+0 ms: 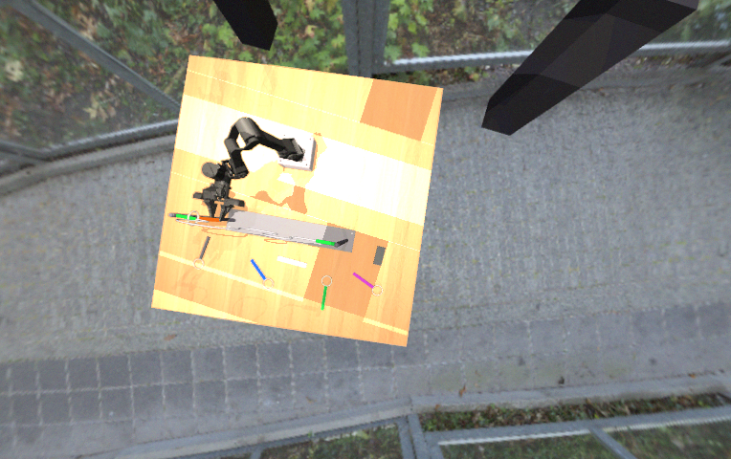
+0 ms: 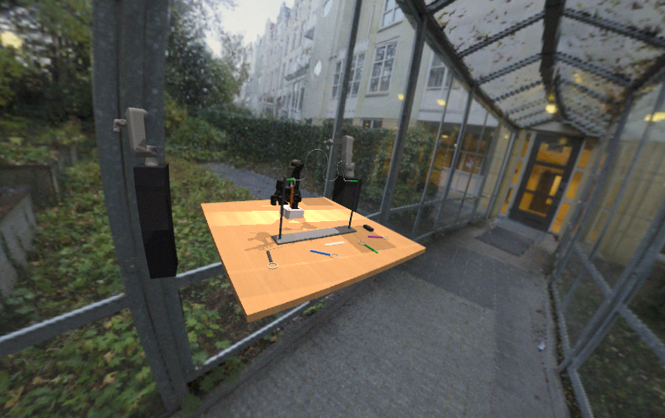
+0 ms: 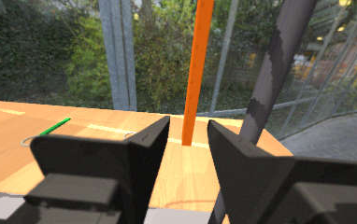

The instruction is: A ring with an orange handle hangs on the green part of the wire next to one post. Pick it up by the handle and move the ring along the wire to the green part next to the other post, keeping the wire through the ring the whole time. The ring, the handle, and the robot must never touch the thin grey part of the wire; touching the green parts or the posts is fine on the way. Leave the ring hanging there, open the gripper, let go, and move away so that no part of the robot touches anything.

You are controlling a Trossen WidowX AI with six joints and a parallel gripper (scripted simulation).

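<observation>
The ring (image 1: pixel 193 211) hangs on the green part (image 1: pixel 182 216) (image 2: pixel 290 179) beside the left post (image 2: pixel 280 212) (image 3: pixel 279 65). Its orange handle (image 1: pixel 206 218) (image 2: pixel 292 194) (image 3: pixel 197 70) hangs down. My gripper (image 1: pixel 217 218) (image 3: pixel 189 122) is partly open. In the wrist view the handle's lower end shows in the gap between the fingertips, touching neither; whether it is level with them or just beyond is hard to tell. The post is just right of the right finger. The thin grey wire (image 2: pixel 317 149) loops over to the other green part (image 1: pixel 325 242) (image 2: pixel 351 180) by the right post (image 2: pixel 352 206).
A grey base (image 1: pixel 278 226) (image 2: pixel 305 236) carries both posts. On the table (image 1: pixel 215 79) (image 2: pixel 253 300) beyond it lie a dark wand (image 1: pixel 204 248), a blue one (image 1: pixel 257 269), a green one (image 1: pixel 323 297), a magenta one (image 1: pixel 363 280), a white bar (image 1: pixel 291 262) and a dark block (image 1: pixel 378 255).
</observation>
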